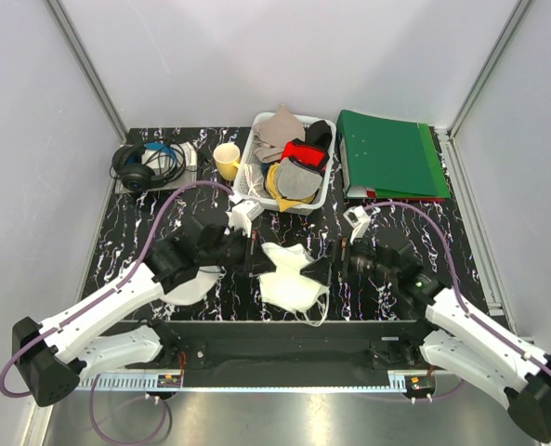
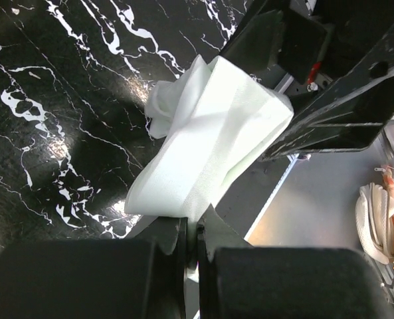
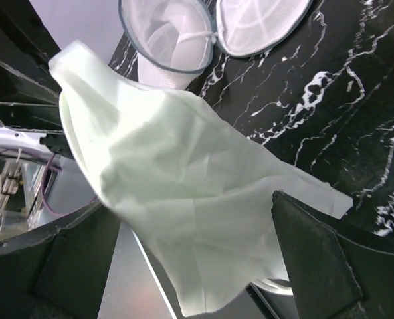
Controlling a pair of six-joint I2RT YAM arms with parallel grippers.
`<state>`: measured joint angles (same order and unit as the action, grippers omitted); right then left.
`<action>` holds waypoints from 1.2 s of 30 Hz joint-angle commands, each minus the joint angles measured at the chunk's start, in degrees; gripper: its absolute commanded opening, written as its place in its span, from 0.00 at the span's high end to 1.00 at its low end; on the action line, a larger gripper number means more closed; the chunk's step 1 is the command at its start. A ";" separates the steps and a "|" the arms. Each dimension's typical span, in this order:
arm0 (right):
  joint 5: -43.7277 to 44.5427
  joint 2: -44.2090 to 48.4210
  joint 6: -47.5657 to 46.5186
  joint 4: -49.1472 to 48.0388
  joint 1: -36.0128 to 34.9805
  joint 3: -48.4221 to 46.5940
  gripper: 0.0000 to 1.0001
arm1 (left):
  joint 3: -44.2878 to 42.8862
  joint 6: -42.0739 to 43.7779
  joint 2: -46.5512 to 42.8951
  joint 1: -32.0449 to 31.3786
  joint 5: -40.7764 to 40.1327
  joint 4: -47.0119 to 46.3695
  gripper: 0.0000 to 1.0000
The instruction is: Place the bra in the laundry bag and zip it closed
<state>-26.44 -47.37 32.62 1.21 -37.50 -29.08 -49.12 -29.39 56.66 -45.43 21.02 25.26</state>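
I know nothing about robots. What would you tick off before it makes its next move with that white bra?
1. Left fingers gripping the bra: ok, shut on one edge of it.
2. Right fingers ready to grab: ok, open, with fabric lying between them.
3. Laundry bag unzipped: ok, its lid is flipped back.
4. Bra inside the bag: not ok, it is outside the bag.
5. Straps free of snags: cannot tell.
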 commanded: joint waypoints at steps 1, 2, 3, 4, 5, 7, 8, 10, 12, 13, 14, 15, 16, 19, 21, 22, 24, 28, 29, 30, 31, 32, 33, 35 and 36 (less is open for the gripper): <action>7.09 4.83 -1.59 8.53 -0.47 -3.26 0.00 | -3.17 -0.23 -0.42 0.34 2.36 -1.44 1.00; 8.41 6.23 -1.77 11.15 -0.47 -4.31 0.00 | -3.26 -0.23 -0.15 0.43 2.02 -1.00 1.00; 8.77 6.94 -1.86 12.40 -0.47 -4.84 0.00 | -3.78 -0.41 0.11 0.43 1.75 0.13 1.00; 9.03 7.55 -1.95 13.45 -0.47 -5.37 0.00 | -4.13 -0.50 0.20 0.34 1.40 0.58 1.00; 9.03 9.13 -2.03 15.03 -0.47 -6.24 0.00 | -4.40 -0.67 0.55 0.43 0.96 1.19 1.00; 8.51 10.54 -1.86 15.57 -0.65 -6.52 0.00 | -4.66 -1.20 0.64 0.69 0.87 2.08 1.00; 7.20 11.16 -1.86 15.49 -0.65 -6.43 0.00 | -4.67 -1.55 0.73 0.78 1.22 2.08 1.00; 5.70 10.73 -2.38 15.31 -0.65 -6.25 0.00 | -4.67 -2.17 0.99 0.87 1.75 2.08 1.00; 5.26 9.15 -3.35 15.40 -0.74 -5.99 0.00 | -5.10 -2.34 1.17 0.87 2.62 1.90 1.00; 4.82 8.71 -3.70 14.18 -0.74 -5.38 0.00 | -5.11 -2.34 1.17 0.87 3.15 1.82 1.00; 4.64 8.18 -3.97 13.04 -0.82 -4.94 0.00 | -5.28 -2.34 1.08 0.87 3.94 1.55 1.00; 4.55 8.00 -4.06 11.63 -0.82 -4.41 0.00 | -5.28 -2.43 0.91 0.87 4.29 1.38 1.00; 3.94 7.83 -4.06 9.01 -0.91 -3.88 0.00 | -5.19 -2.43 0.64 0.87 4.65 1.11 1.00; 2.01 5.90 -3.36 5.48 -0.82 -3.26 0.00 | -5.11 -3.04 -0.15 0.87 5.26 0.50 1.00; 0.60 4.23 -2.05 3.46 -1.09 -3.00 0.00 | -4.84 -3.66 -0.50 0.96 6.14 -0.29 1.00; -0.36 3.87 -1.51 1.18 -1.26 -2.30 0.00 | -4.75 -3.92 -0.76 0.96 6.32 -0.73 1.00; -1.68 3.34 0.24 -0.68 -1.61 -1.51 0.00 | -4.40 -4.89 -1.03 1.04 6.84 -2.14 1.00; -3.97 3.43 3.06 -6.73 -1.97 0.51 0.00 | -3.61 -6.73 -1.82 1.31 7.46 -5.30 1.00; -4.24 3.34 3.58 -7.36 -1.97 0.95 0.00 | -3.35 -7.35 -1.91 1.31 7.55 -6.61 1.00; -4.59 3.43 4.37 -7.97 -1.97 1.22 0.00 | -3.17 -7.61 -2.00 1.31 7.72 -7.14 1.00; -5.29 3.34 4.73 -8.85 -2.05 1.65 0.00 | -2.91 -7.96 -2.17 1.31 7.81 -7.93 1.00; -5.64 3.43 5.25 -9.47 -2.06 1.92 0.00 | -2.82 -8.40 -2.17 1.40 8.07 -8.90 1.00; -5.82 3.43 6.83 -10.34 -2.06 2.18 0.00 | -2.65 -8.67 -2.17 1.40 8.16 -9.34 1.00; -6.87 3.69 8.59 -14.03 -2.06 3.15 0.00 | -2.38 -9.19 -2.00 1.40 8.34 -10.31 1.00; -7.14 3.69 9.99 -14.92 -2.23 3.33 0.00 | -2.21 -9.28 -2.08 1.40 8.25 -10.49 1.00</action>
<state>-30.39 -44.25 37.69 -5.15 -39.05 -26.59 -51.31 -36.75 55.81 -44.31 27.07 20.93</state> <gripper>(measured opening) 0.994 0.038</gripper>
